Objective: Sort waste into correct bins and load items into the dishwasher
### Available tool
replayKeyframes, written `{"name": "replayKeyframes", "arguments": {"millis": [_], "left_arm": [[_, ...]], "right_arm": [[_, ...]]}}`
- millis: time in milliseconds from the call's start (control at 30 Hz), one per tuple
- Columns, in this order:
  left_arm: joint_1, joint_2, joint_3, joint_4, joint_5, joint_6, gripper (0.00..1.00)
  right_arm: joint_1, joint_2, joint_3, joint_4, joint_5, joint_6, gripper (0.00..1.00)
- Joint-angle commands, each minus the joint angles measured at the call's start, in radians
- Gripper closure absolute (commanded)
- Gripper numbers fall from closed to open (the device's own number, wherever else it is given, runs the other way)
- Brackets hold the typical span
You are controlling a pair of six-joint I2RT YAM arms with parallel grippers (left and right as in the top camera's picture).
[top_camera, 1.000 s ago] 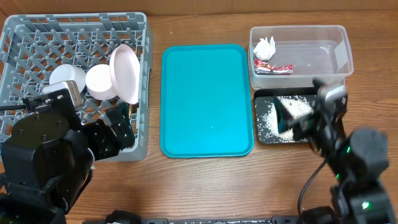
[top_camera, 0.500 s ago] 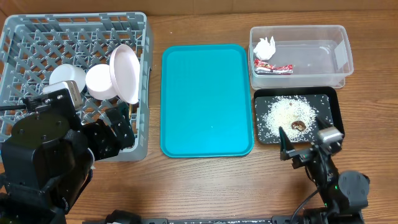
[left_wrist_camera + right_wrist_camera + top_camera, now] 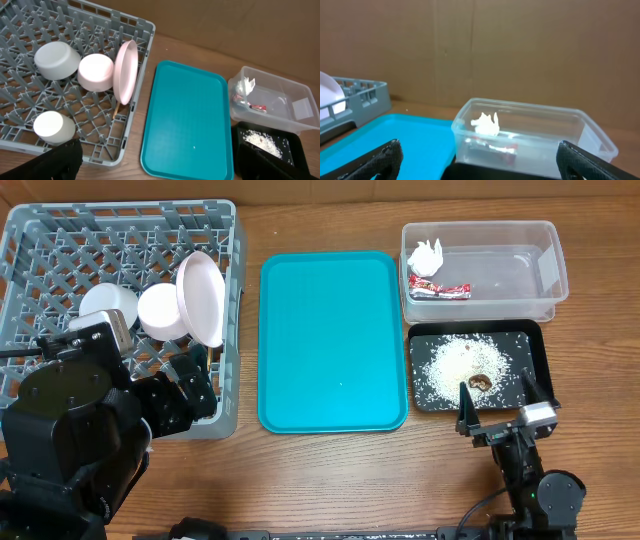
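Bright, even light; soft shadows (wrist views slightly blurred).

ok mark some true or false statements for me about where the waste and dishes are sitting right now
The red wrapper lies in the clear tub. True.
The rice is in the clear tub too. False: the rice lies in the black tray.
The plate stands on edge in the grey rack. True.
The tissue sits in the grey rack. False: the tissue is in the clear tub.
The right end effector is shut on the red wrapper. False: it is open and holds nothing.
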Motion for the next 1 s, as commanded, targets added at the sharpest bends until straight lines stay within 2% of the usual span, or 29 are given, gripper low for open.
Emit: {"name": "replayKeyframes", "arguments": {"millis": [0, 200, 367, 967], "left_arm": [[-0.003, -0.003, 0.014, 0.003, 0.007, -0.016, 0.0], [-0.003, -0.003, 0.014, 0.003, 0.007, -0.016, 0.0], [-0.003, -0.003, 0.014, 0.003, 0.007, -0.016, 0.0], [-0.003, -0.003, 0.014, 0.003, 0.007, -0.016, 0.0]], "right_arm": [[-0.007, -0.012, -0.011, 0.016, 0.006, 0.006, 0.0], [-0.005, -0.012, -0.011, -0.021, 0.006, 0.006, 0.0], [-0.005, -0.011, -0.01, -0.125, 0.008, 0.006, 0.0], [-0.005, -0.008, -0.01, -0.121, 0.01, 0.006, 0.0]]}}
